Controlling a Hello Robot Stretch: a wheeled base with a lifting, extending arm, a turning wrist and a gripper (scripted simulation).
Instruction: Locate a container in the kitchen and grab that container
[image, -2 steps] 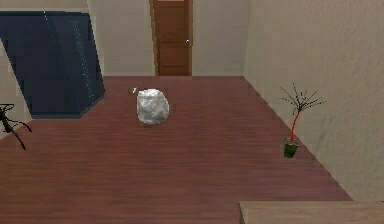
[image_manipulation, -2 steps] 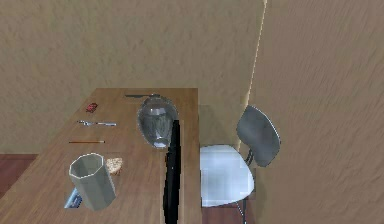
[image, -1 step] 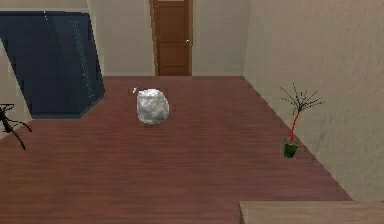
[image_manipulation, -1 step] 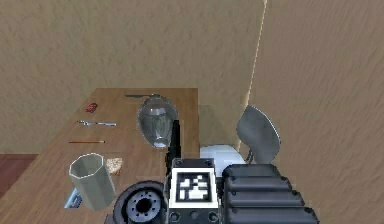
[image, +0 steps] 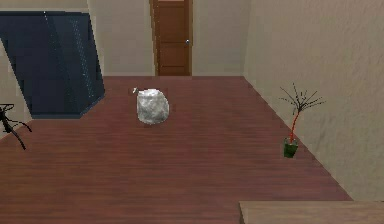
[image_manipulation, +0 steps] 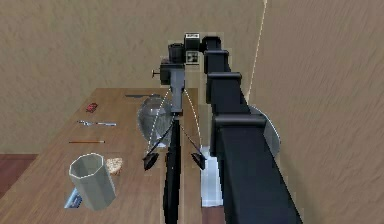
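The pale faceted container stands upright on the tabletop at about eight o'clock from the claw, which is open.

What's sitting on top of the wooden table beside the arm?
On the table: a grey cup, a silvery utensil, a thin red stick and a small brown round thing. The arm covers the part behind it, so anything there is hidden.
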